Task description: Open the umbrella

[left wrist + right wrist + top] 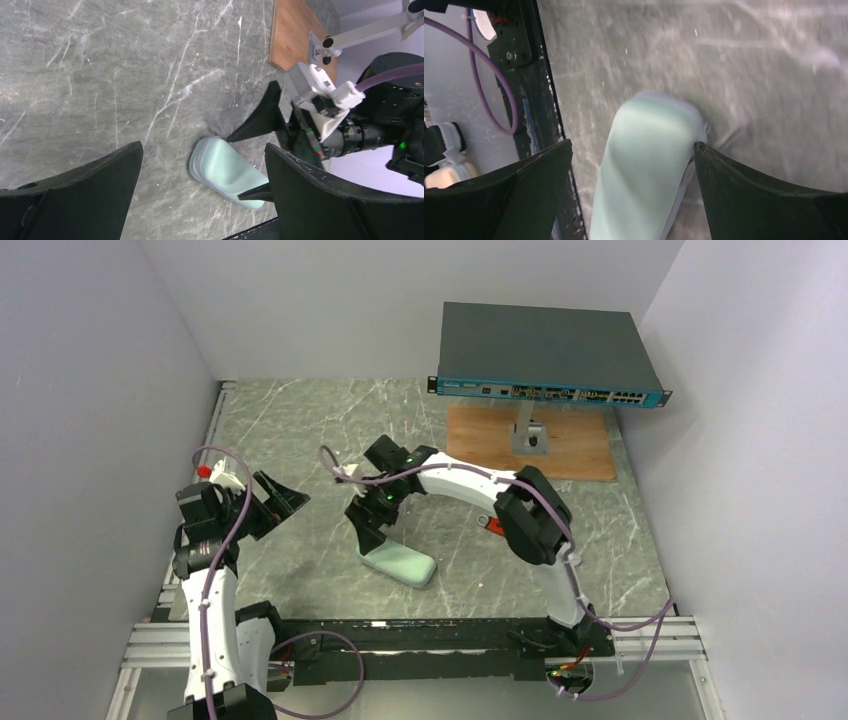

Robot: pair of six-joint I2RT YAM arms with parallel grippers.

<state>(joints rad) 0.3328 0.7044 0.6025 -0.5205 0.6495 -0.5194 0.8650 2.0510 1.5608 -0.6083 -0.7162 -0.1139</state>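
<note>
Mint-green case [398, 562], closed, on marble table [300, 420]; contents unseen.
Right gripper [633, 145] jaws wide, straddling it, view blurred, near end cropped; left gripper [280, 505] jaws wide, empty.

Robotics lab test cell: blank white partition walls [90, 390], rack-style network switch [545, 345] on a stand [530, 432], aluminium rail frame [160, 645].

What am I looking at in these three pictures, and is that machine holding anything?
Two robot arms are bolted to a marble-look table. The wide picture comes from a camera above. The other two come from a camera on each wrist, looking past its own claw. The right claw hangs open over a mint-green case, one finger on either side. The left claw is open above bare table. Neither holds anything. At the back, a grey network box stands over a wooden board.
</note>
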